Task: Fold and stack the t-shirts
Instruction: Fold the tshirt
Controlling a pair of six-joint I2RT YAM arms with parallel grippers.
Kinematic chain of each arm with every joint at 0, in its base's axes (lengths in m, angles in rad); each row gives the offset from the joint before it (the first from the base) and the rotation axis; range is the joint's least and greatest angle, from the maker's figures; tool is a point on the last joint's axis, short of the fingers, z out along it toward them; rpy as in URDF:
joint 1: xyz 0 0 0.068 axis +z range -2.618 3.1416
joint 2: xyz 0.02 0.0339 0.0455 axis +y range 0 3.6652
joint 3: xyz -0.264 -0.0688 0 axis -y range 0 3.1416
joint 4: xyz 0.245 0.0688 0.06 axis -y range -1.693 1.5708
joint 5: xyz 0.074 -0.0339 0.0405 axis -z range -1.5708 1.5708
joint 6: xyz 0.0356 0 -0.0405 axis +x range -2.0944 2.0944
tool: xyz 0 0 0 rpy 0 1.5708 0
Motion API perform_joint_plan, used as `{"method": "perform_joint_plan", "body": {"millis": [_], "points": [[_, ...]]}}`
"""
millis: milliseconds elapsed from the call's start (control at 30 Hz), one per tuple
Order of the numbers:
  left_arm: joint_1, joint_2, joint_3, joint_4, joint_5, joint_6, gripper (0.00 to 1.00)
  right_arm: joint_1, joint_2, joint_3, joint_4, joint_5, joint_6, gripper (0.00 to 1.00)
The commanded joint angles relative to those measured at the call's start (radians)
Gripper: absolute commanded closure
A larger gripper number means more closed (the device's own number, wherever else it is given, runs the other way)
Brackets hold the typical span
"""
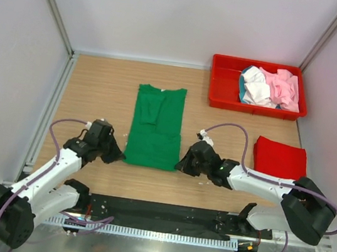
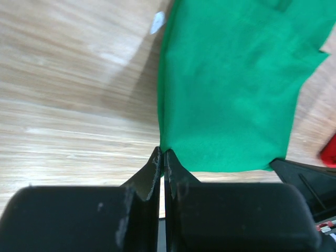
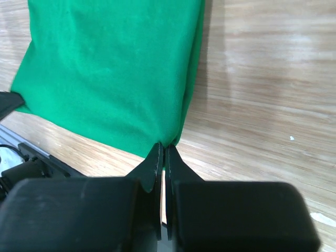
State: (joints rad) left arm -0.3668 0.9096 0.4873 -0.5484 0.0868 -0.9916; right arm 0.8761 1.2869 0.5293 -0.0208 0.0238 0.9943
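Note:
A bright green t-shirt (image 1: 156, 126) lies flat in the middle of the table as a long strip, sleeves folded in. My left gripper (image 1: 120, 155) is shut on its near left corner (image 2: 164, 144). My right gripper (image 1: 180, 164) pinches the near right corner (image 3: 167, 140) and is shut too. A folded red t-shirt (image 1: 280, 158) lies to the right, beside my right arm. Pink, white and teal t-shirts (image 1: 269, 87) sit crumpled in the red tray (image 1: 224, 83).
The red tray stands at the back right near the wall. A black strip and a metal rail (image 1: 161, 217) run along the near edge between the arm bases. Bare wood (image 1: 97, 90) lies left of the green shirt.

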Motion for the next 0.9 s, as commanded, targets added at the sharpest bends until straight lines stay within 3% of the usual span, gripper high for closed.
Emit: {"method": "perform_joint_plan", "body": {"millis": [0, 333, 700, 867], "points": [[-0.001, 0.018, 0.088, -0.036, -0.033, 0.008, 1.00, 0.001, -0.031, 0.104, -0.109, 0.062, -0.058, 0.99], [0.000, 0.139, 0.319, -0.084, -0.119, 0.064, 1.00, -0.028, 0.044, 0.444, -0.315, 0.166, -0.229, 0.99], [0.020, 0.354, 0.586, -0.058, -0.147, 0.103, 1.00, -0.247, 0.241, 0.655, -0.315, -0.043, -0.332, 0.99], [0.063, 0.457, 0.663, -0.058, -0.127, 0.126, 1.00, -0.288, 0.342, 0.796, -0.369, -0.059, -0.373, 0.99]]}}
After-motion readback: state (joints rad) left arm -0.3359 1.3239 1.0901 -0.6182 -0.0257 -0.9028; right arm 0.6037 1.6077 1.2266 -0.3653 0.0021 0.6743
